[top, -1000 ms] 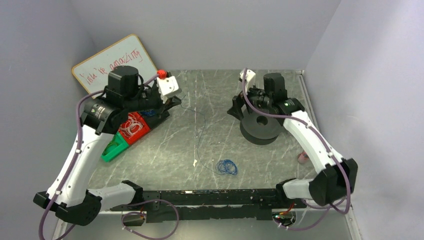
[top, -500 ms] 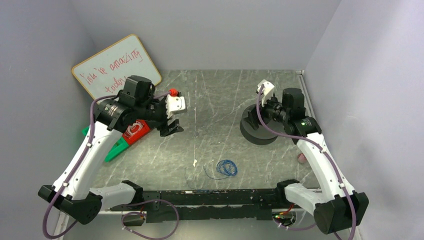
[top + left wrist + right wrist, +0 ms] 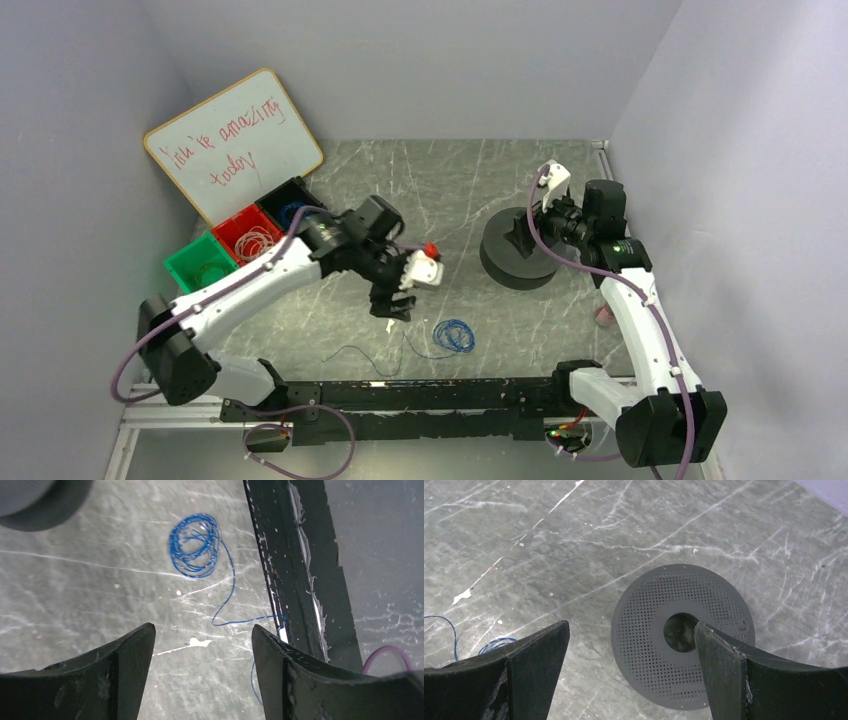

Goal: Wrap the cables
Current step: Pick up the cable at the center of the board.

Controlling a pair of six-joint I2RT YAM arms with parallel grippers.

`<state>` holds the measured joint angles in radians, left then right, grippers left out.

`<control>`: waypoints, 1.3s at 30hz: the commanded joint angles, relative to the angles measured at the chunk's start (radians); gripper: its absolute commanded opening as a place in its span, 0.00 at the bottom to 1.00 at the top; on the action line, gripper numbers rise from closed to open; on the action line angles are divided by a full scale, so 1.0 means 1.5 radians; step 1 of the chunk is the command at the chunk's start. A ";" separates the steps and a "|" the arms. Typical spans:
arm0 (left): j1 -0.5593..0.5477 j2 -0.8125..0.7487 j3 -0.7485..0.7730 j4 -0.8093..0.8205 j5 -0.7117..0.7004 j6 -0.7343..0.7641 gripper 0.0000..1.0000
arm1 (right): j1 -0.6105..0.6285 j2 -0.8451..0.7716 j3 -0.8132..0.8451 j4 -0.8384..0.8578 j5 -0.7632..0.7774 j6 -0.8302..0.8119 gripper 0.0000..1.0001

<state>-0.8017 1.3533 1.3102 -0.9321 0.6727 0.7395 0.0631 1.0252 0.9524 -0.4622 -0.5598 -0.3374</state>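
The cables are a small coil of thin blue wire [image 3: 455, 335] lying on the table near the front rail, with a loose strand [image 3: 350, 352] trailing left. In the left wrist view the coil [image 3: 194, 545] lies ahead of the fingers, and its strand [image 3: 232, 615] curls toward the rail. My left gripper [image 3: 393, 305] [image 3: 202, 630] hovers open just left of the coil, with nothing between its jaws. My right gripper [image 3: 520, 238] [image 3: 631, 626] stands wide open and empty over a dark perforated disc [image 3: 649, 645]. A bit of blue wire [image 3: 454, 635] shows at that view's left edge.
The dark disc [image 3: 520, 265] sits right of centre. Green [image 3: 200, 265], red [image 3: 250, 238] and black [image 3: 290, 210] bins line the left side under a leaning whiteboard [image 3: 235, 140]. The black front rail [image 3: 430, 390] [image 3: 290, 580] runs just beyond the strand. A small pink object [image 3: 603, 315] lies far right.
My left gripper opened and let go of the strand. It then swung from the bins down to the table's middle beside the coil. The strand now lies by the front rail. My right arm drew back right.
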 commanded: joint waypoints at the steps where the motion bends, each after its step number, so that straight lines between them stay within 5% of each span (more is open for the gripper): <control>1: -0.071 0.053 -0.023 0.059 -0.093 0.002 0.74 | -0.023 -0.017 -0.004 0.034 -0.022 -0.006 0.99; 7: -0.079 0.186 0.052 0.026 -0.163 -0.124 0.68 | -0.040 -0.016 -0.015 0.049 -0.038 0.009 0.99; 17: -0.074 0.272 0.101 -0.089 -0.165 -0.152 0.70 | -0.040 -0.007 -0.022 0.056 -0.043 0.006 0.99; 22: -0.075 0.315 0.114 -0.143 -0.160 -0.153 0.86 | -0.040 -0.009 -0.025 0.058 -0.049 0.004 0.99; 26: -0.074 0.343 0.115 -0.150 -0.187 -0.164 0.85 | -0.040 -0.008 -0.025 0.057 -0.053 0.004 0.99; 33: -0.075 0.376 0.116 -0.157 -0.234 -0.187 0.59 | -0.040 0.003 -0.022 0.053 -0.066 0.006 0.99; 39: -0.074 0.375 0.122 -0.176 -0.242 -0.185 0.23 | -0.040 0.004 -0.024 0.054 -0.072 0.006 0.99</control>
<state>-0.9104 1.9274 1.4548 -1.1568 0.3294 0.4690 0.0067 1.0344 0.9203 -0.4179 -0.6373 -0.3294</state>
